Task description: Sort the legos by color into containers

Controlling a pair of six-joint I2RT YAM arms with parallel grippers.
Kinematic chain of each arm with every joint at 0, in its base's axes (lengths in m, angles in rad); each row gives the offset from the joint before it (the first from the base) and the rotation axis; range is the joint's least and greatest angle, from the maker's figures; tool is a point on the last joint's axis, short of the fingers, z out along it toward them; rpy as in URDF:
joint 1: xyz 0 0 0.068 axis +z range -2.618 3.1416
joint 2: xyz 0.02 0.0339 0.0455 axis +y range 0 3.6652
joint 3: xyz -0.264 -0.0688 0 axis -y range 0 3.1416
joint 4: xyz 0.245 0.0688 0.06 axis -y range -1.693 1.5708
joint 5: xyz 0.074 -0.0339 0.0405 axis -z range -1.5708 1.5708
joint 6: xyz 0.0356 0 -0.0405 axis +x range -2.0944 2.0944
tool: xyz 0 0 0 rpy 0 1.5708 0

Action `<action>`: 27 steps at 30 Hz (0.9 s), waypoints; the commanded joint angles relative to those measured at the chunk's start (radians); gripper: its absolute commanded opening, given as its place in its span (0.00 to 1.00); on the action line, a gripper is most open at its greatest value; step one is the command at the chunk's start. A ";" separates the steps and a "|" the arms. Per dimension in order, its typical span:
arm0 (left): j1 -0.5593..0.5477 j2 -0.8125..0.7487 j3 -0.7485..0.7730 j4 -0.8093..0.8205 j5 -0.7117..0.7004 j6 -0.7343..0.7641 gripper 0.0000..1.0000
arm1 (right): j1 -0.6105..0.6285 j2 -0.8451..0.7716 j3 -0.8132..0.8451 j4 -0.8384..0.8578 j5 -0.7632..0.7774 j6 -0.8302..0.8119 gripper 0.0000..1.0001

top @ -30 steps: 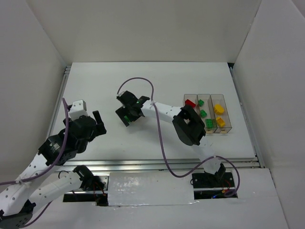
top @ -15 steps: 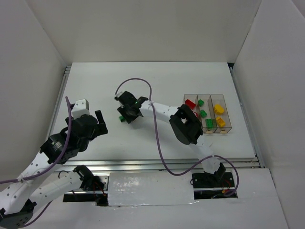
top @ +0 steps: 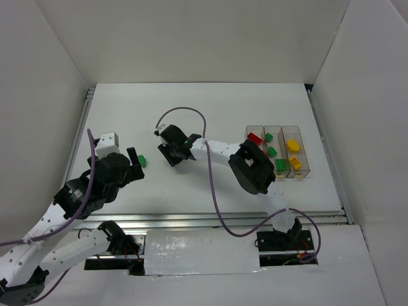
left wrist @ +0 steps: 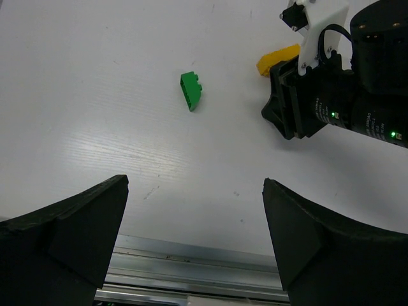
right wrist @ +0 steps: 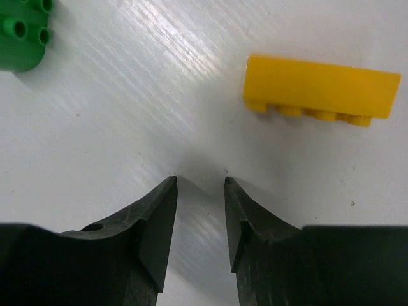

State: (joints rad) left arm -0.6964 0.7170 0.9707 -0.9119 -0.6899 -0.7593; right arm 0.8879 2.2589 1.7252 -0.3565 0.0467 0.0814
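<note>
A green lego lies loose on the table just past my left gripper's wide-open fingers. It shows as a small green lego ahead of the left gripper. My right gripper points down at the table, left of centre. In the right wrist view its jaws stand a narrow gap apart, with only bare table between them. A yellow lego lies just ahead to the right, the green lego far off to the upper left. The containers hold red, green and yellow legos.
The right arm's black wrist fills the upper right of the left wrist view, with the yellow lego beside it. A metal rail runs along the table's near edge. White walls enclose the table.
The right gripper's jaws closed from wide to a narrow gap. The green lego beside them shot left and now lies by my left gripper. The left arm barely shifted.
</note>
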 commanded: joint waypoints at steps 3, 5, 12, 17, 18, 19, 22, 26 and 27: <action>0.005 -0.016 0.020 0.004 -0.060 -0.029 0.99 | 0.006 -0.139 -0.068 0.071 0.036 0.070 0.55; 0.005 -0.005 0.028 -0.031 -0.082 -0.066 1.00 | -0.004 -0.177 -0.076 0.076 0.053 0.107 0.68; 0.026 -0.013 0.023 -0.007 -0.062 -0.037 1.00 | -0.049 -0.095 0.189 -0.128 0.180 0.276 0.86; 0.031 -0.014 0.016 0.014 -0.036 -0.012 0.99 | -0.055 0.028 0.344 -0.191 0.084 0.148 0.93; 0.031 -0.011 0.014 0.019 -0.028 -0.005 1.00 | -0.055 0.027 0.332 -0.159 0.037 0.091 0.93; 0.031 -0.007 0.013 0.024 -0.022 0.001 1.00 | -0.056 0.012 0.314 -0.139 -0.008 0.027 0.93; 0.031 0.002 0.010 0.039 0.000 0.021 1.00 | -0.063 -0.006 0.254 -0.124 -0.116 -0.214 0.94; 0.032 0.006 0.010 0.047 0.015 0.032 1.00 | -0.089 0.053 0.357 -0.263 -0.179 -0.386 0.93; 0.032 0.004 0.008 0.047 0.015 0.034 1.00 | -0.093 0.086 0.385 -0.278 -0.165 -0.393 0.93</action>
State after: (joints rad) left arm -0.6697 0.7223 0.9710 -0.9054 -0.6861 -0.7559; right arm 0.8150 2.2913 2.0224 -0.5468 -0.0559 -0.1345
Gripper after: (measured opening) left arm 0.995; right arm 0.936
